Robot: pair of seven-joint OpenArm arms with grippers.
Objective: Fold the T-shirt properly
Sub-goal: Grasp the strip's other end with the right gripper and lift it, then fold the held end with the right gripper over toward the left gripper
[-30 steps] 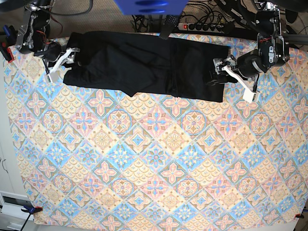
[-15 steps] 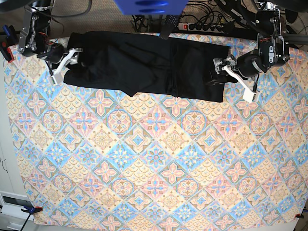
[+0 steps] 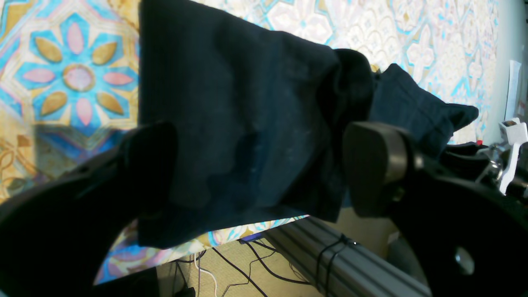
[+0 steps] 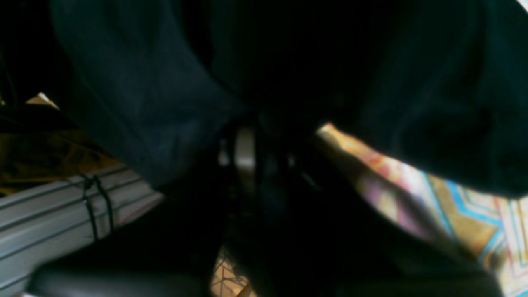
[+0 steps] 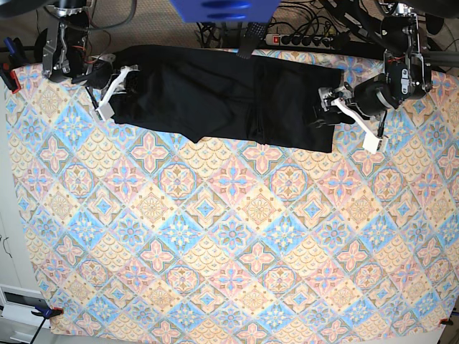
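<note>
The black T-shirt (image 5: 215,93) lies as a long folded band along the table's far edge. My right gripper (image 5: 118,89), at the left of the base view, is at the shirt's left end. In the right wrist view the dark fabric (image 4: 144,103) hangs over its closed fingers. My left gripper (image 5: 324,107), at the right of the base view, is at the shirt's right end. In the left wrist view it is open (image 3: 260,165), with the shirt's edge (image 3: 247,103) lying between its two fingers (image 3: 371,165).
A patterned tablecloth (image 5: 229,236) covers the table. Cables lie behind the far edge, by an aluminium rail (image 3: 330,255). A blue object (image 5: 222,11) hangs at the top centre. A clamp (image 5: 46,312) holds the cloth's near left corner.
My right gripper has moved right and toward the far edge, taking the shirt's left end inward with it. My left gripper has stayed in place.
</note>
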